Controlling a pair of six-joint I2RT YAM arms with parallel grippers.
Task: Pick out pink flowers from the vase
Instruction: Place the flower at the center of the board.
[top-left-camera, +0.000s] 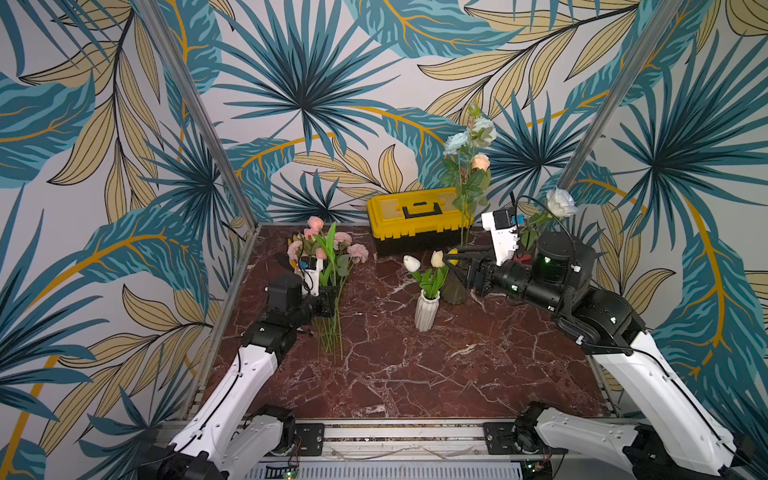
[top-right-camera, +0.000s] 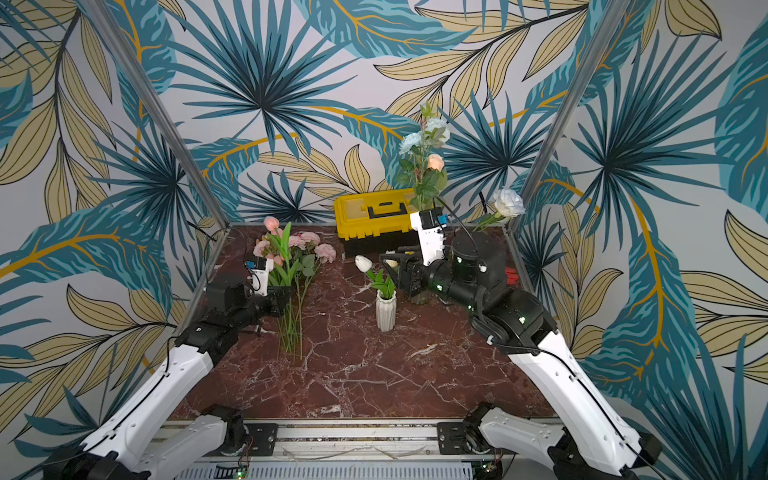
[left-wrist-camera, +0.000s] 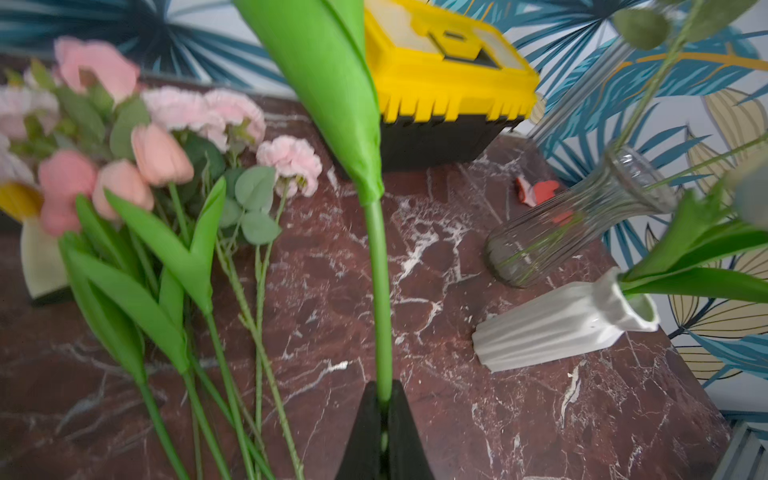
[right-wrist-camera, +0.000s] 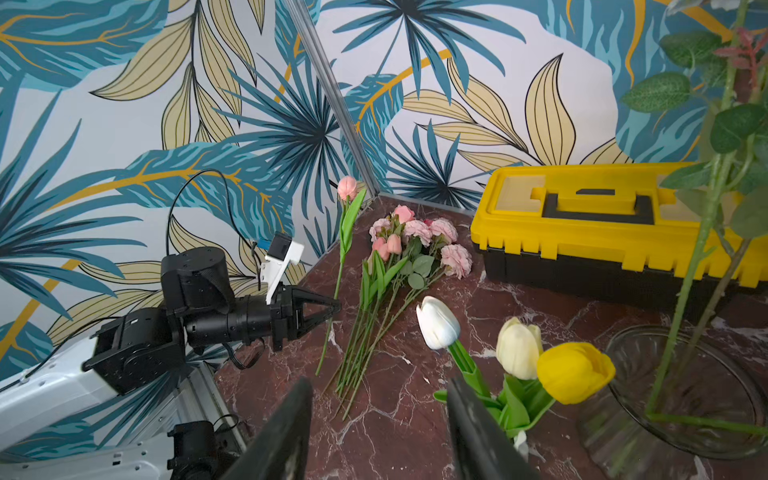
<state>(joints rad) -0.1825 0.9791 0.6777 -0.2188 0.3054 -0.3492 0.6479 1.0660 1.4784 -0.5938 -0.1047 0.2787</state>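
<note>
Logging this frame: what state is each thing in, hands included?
left hand: shut on the pink tulip's stem
pink tulip: held upright
pink flower pile: lying on the table
white vase: upright, tulips inside
glass vase: upright, flowers inside
toolbox: lid closed
right hand: open, empty

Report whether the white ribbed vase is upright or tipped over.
Upright. The white ribbed vase stands on its base on the marble table, mouth up, with white tulips rising from it.

One white vase (top-left-camera: 426, 313), one glass vase (left-wrist-camera: 540, 241), one yellow toolbox (top-left-camera: 415, 216), three tulips (right-wrist-camera: 436, 328) in the white vase.
</note>
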